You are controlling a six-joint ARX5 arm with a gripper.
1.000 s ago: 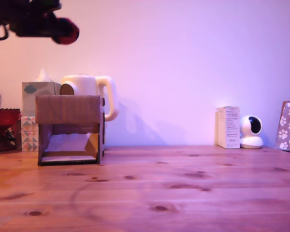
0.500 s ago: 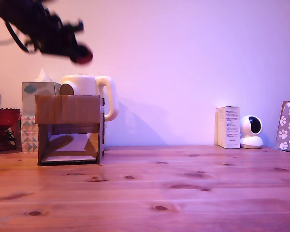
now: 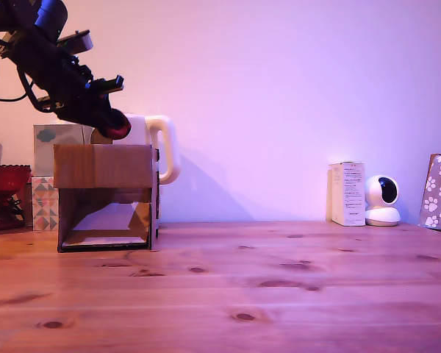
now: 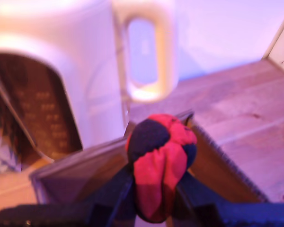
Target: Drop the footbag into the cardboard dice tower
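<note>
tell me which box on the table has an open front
The brown cardboard dice tower at the exterior view's left: its lower front gapes, showing a pale ramp. The patterned tissue boxes behind it and the white carton look closed-fronted.

We see the red-and-black footbag [image 4: 161, 161] squeezed in our hand [image 4: 154, 194], upper left of the exterior frame, just above the brown cardboard dice tower's [image 3: 104, 195] open top.

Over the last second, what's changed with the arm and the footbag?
The gripper has come down and toward the exterior view's right, from the top left corner to just above the tower. It still holds the footbag. Tower, kettle and everything else stayed put.
</note>
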